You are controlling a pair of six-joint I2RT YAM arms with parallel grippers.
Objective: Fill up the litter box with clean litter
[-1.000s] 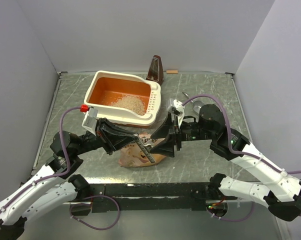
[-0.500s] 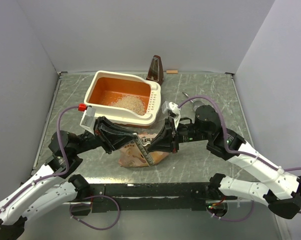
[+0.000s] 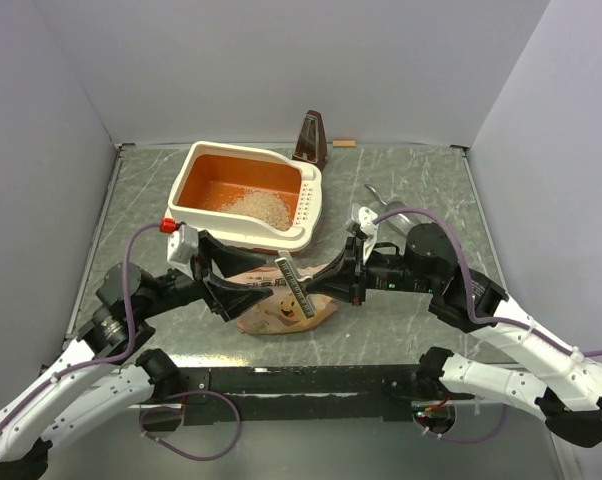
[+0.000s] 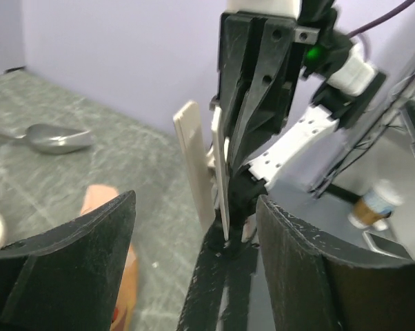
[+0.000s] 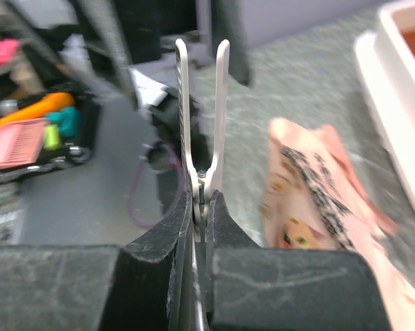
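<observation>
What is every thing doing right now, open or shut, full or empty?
litter box: partly filled
clean litter: heaped inside it
bag: lying flat
clip: arms spread
left gripper: jaws open
right gripper: jaws shut on clip
scoop: lying empty

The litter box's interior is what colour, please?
The litter box is orange inside, clearest in the top external view.

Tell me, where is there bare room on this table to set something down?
Bare table lies left of the litter box and at far right beyond the scoop. Around the tan bag it is crowded.
</observation>
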